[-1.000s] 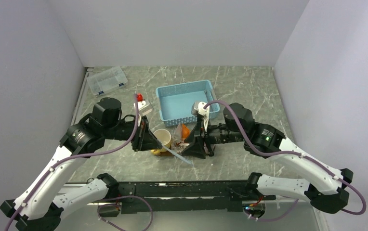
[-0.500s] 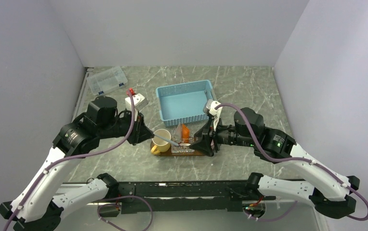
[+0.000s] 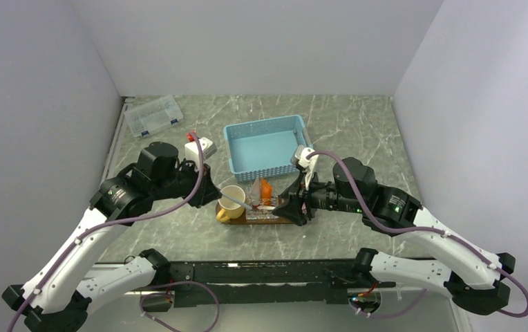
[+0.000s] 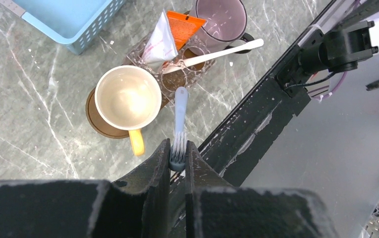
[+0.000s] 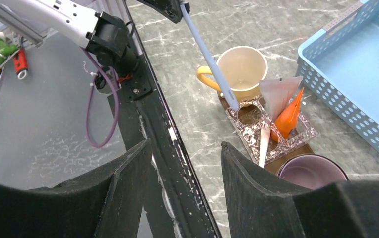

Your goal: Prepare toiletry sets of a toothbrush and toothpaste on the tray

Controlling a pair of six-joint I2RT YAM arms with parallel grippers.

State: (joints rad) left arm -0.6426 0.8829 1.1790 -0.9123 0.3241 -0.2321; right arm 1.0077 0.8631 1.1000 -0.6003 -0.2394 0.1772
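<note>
The dark brown tray lies at the table's middle and carries a yellow mug, a clear holder and a purple mug. My left gripper is shut on the bristle end of a pale blue toothbrush. Its handle tip hovers above the holder beside the yellow mug. An orange tube, a whitish tube and a white toothbrush stand in the holder. My right gripper is open and empty, just right of the tray.
A light-blue mesh basket stands behind the tray. A clear lidded box sits at the back left. A black rail runs along the table's near edge, close to the tray.
My left gripper swung the pale blue toothbrush back a little and brought its tip down over the holder. My right gripper drew back to the right.
</note>
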